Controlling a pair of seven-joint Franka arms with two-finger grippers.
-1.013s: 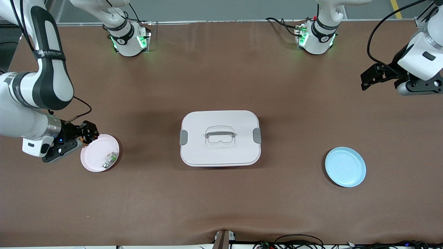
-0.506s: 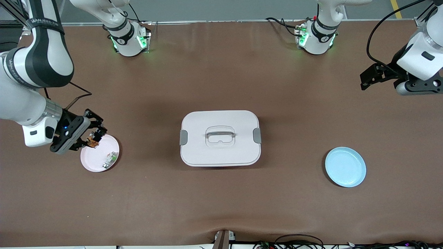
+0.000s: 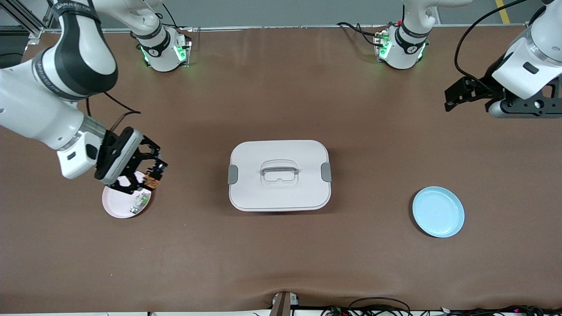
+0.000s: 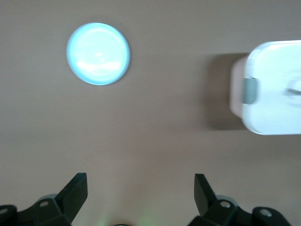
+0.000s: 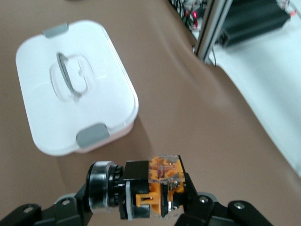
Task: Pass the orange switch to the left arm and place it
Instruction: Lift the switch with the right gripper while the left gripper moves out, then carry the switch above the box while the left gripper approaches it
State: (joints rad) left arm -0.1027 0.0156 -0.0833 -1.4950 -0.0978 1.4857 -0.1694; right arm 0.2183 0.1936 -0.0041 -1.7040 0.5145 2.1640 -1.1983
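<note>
The right gripper (image 3: 154, 175) is clenched on the orange switch (image 3: 153, 179), holding it in the air over the rim of the pink plate (image 3: 115, 205) toward the right arm's end of the table, where a small white-and-green component (image 3: 139, 202) lies. The box (image 3: 279, 175) sits shut at the table's middle. The left gripper (image 3: 456, 94) is moving toward the table's middle with fingers spread wide above the bare tabletop near the left arm's end, well apart from the blue plate (image 3: 438, 212).
</note>
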